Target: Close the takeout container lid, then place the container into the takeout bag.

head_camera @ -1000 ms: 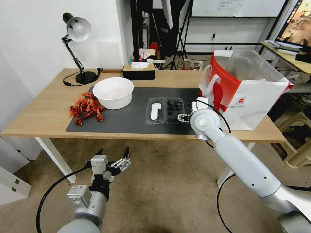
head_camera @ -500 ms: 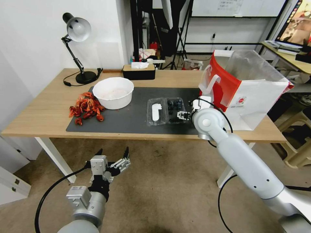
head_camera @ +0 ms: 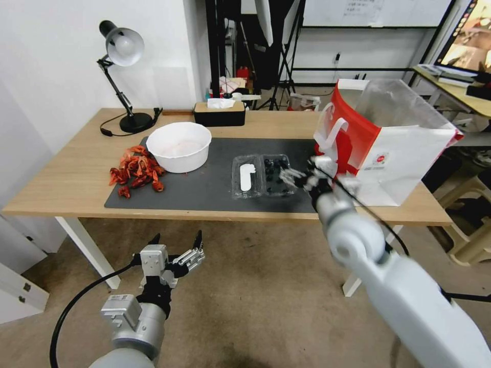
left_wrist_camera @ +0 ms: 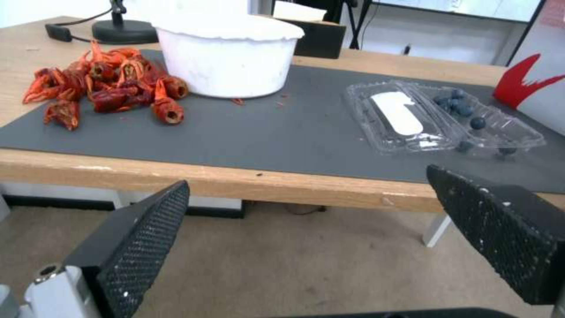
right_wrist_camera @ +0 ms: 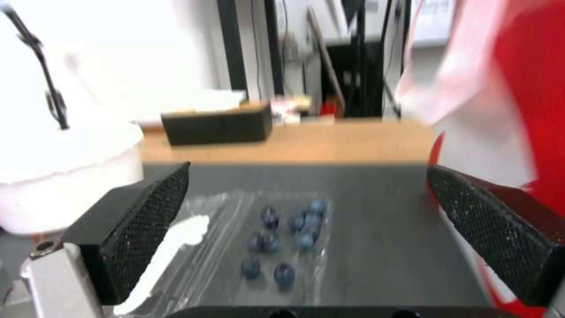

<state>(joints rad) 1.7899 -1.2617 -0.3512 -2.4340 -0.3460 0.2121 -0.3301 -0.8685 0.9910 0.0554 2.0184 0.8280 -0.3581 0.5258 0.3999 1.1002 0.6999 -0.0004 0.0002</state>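
Right gripper (head_camera: 292, 177): spread, we swung it round beside container (head_camera: 263, 175); lid (head_camera: 246, 177) unclosed. Left gripper (head_camera: 176, 246): spread, parked low.

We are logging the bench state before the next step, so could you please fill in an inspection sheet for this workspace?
Surface: wooden table with a dark mat on it.
Job's things: container lies open on the mat, berries inside; lid flat beside it, sticker up; bag stands open at the table's right end.
Clutter: white bowl, red crayfish shells, tissue box, lamp.
Grippers: right gripper open at the container's right edge, nothing held; left gripper open, parked low before the table.
Cables: lamp cord on the table; black cables along both arms.
Surroundings: stands and a desk behind; carpet floor.
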